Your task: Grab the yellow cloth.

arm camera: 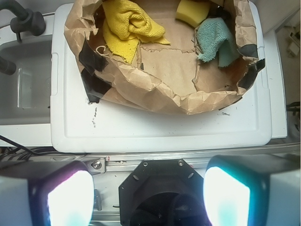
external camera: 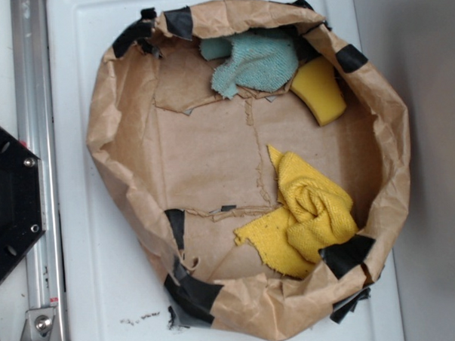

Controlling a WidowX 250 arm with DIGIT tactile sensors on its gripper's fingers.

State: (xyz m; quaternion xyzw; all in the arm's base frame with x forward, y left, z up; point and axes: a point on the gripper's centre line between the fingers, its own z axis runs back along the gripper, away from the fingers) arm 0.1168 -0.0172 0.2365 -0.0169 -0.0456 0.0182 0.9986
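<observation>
Yellow cloth (arm camera: 126,26) is seen upper left in wrist view, well apart from end effector (arm camera: 148,197); fingers (arm camera: 70,197) are spread, nothing held.

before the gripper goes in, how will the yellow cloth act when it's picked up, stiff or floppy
Probably floppy: the yellow cloth lies bunched in soft folds, so it should drape and unfold when lifted. Its terry texture likely gives the fingers decent grip, not slippery. It looks light, and a loose corner may drag over the paper basket.
</observation>
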